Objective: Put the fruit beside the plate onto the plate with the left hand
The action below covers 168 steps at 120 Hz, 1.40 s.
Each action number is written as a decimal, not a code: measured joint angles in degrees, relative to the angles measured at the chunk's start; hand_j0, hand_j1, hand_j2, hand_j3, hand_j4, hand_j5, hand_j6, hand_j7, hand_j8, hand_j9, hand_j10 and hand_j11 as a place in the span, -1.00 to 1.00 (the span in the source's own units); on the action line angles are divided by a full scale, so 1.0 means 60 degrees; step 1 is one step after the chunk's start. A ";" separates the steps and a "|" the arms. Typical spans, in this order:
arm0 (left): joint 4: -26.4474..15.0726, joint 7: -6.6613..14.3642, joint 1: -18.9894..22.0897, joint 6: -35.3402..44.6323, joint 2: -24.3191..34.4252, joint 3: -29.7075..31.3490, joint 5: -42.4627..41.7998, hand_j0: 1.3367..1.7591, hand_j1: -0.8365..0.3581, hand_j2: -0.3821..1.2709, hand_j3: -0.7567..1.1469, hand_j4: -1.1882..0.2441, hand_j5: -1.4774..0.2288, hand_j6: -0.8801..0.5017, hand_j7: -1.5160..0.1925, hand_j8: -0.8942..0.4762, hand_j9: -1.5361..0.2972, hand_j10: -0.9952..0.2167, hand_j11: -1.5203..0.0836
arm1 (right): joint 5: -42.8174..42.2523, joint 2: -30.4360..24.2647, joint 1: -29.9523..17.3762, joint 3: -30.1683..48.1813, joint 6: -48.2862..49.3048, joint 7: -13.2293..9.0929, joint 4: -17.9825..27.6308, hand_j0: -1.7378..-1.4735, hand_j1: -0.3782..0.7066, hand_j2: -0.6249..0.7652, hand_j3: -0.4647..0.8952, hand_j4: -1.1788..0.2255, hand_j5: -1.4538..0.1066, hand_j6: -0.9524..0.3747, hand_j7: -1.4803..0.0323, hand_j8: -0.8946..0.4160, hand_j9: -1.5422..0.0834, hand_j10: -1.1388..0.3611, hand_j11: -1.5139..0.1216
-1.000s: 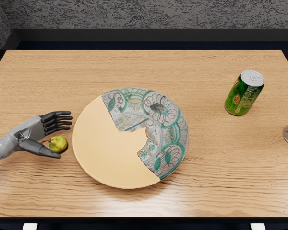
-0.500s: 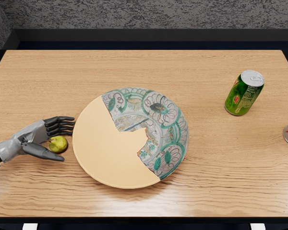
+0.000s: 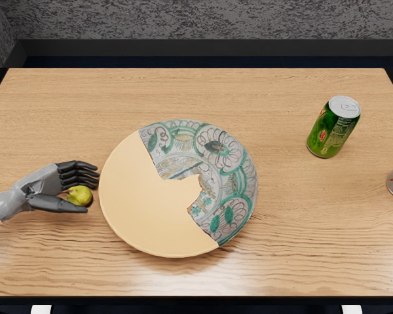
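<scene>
Fruit (image 3: pixel 80 195), small and yellow-green, lies on the wooden bench (image 3: pixel 196 91) just beside the rim of the plate (image 3: pixel 128 229), at the plate's 9 o'clock. The left hand (image 3: pixel 52 190) reaches in from 9 o'clock, its fingers (image 3: pixel 78 171) and thumb (image 3: pixel 62 205) extended and apart, bracketing the fruit without clamping it. The plate is half plain tan, half green-patterned. A green can (image 3: pixel 333 127) stands upright at the plate's 2 o'clock, well apart.
</scene>
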 joint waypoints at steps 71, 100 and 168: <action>-0.0055 -0.0004 -0.0020 -0.0042 -0.0072 -0.0014 0.0382 0.52 -0.28 -0.38 -0.20 -0.22 -0.23 -0.64 -0.19 -0.57 -0.23 -0.05 -0.15 | 0.0000 0.0000 0.0000 -0.0001 -0.0001 -0.0004 0.0000 -0.40 -0.89 -0.11 -0.32 0.64 0.82 0.40 0.92 0.33 0.86 0.49 0.81; -0.0054 -0.0004 -0.0058 -0.0015 -0.0132 -0.0015 0.0538 0.52 -0.48 -0.35 -0.20 -0.37 -0.37 -0.79 -0.33 -0.60 -0.35 -0.12 -0.31 | 0.0000 0.0000 0.0000 0.0000 0.0000 -0.0003 0.0000 -0.40 -0.89 -0.11 -0.32 0.64 0.82 0.40 0.92 0.33 0.86 0.49 0.81; 0.0154 -0.0002 -0.0072 -0.0110 -0.0059 -0.0067 0.0466 0.48 -0.62 -0.43 -0.20 -0.51 -0.64 -0.94 -0.59 -0.59 -0.57 -0.18 -0.53 | 0.0000 0.0000 0.0000 0.0000 0.0000 -0.0003 0.0000 -0.40 -0.89 -0.11 -0.32 0.64 0.82 0.40 0.92 0.33 0.86 0.49 0.81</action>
